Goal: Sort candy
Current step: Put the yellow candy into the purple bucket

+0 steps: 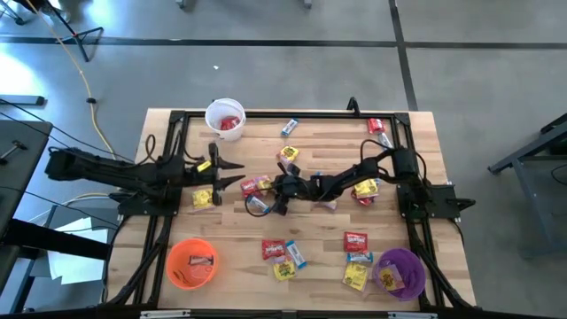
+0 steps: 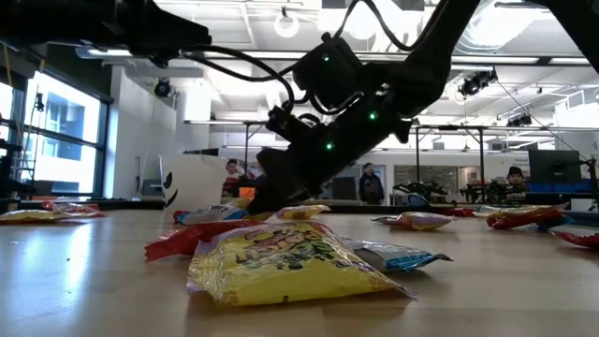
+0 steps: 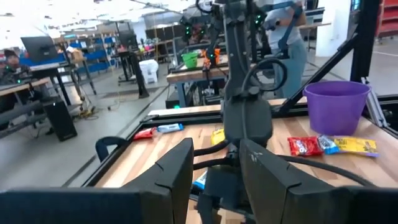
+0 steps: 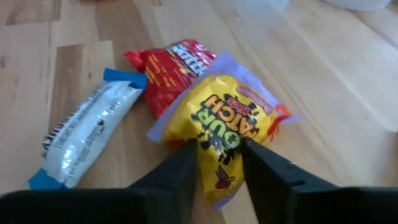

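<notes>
A: Candy is what this is about, and most of it is not sorted yet. On the worktop (image 1: 221,226) there are loose packets everywhere: a cluster toward the middle, a group near the front edge between the orange cup (image 1: 191,263) and the purple cup (image 1: 400,273), and a few along the far edge.

B: Has anything reached a cup?

A: Some. The white cup (image 1: 225,118) at the far left holds red, the orange cup holds at least one packet, and the purple cup shows yellow inside. By my count a dozen or more pieces are left out, so I'd judge the job well short of half done.

B: What is the right gripper (image 4: 219,160) doing?

A: It reaches to the middle of the worktop, and its jaws are closing on the edge of a yellow Sour Patch packet (image 4: 227,127). That packet lies partly over a red packet (image 4: 173,68), with a blue-and-white bar (image 4: 87,134) just beside them. It looks like a pick in progress, probably bound for the purple cup.

B: And the left gripper (image 1: 230,175)?

A: It hangs at the left side of the worktop, jaws parted and holding nothing, with a yellow packet (image 1: 203,198) near it.
</notes>
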